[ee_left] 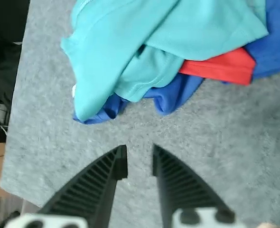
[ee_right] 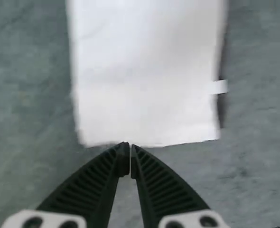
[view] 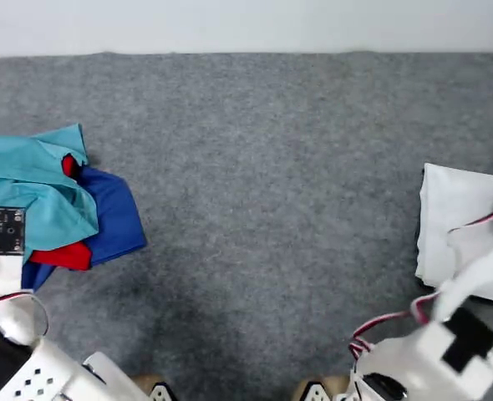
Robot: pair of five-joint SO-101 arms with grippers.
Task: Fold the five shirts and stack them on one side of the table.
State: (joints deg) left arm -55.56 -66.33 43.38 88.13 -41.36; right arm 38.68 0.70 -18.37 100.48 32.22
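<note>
L pincer (ee_left: pixel 139 159) hanging slightly spread over bench (view: pixel 271 209), near heap: teal shirt (ee_left: pixel 144 42) lying over red shirt (ee_left: pixel 220 66) + blue shirt (ee_left: pixel 178 90). R pincer (ee_right: pixel 130 154) pressed together, empty, moving well above folded white shirt (ee_right: pixel 144 71). Suggesting: pinch teal only, single layer, lift slow w/o dragging others.

Grey felt mat (view: pixel 271 167) over table; white wall (view: pixel 246 25) behind.

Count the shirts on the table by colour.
Teal crumpled cloth shirt: 1
Red cloth shirt, mostly buried under the teal one: 1
Blue cloth shirt, at the bottom of that pile: 1
White folded cloth shirt, apart on the other side: 1
Total: 4 visible
</note>
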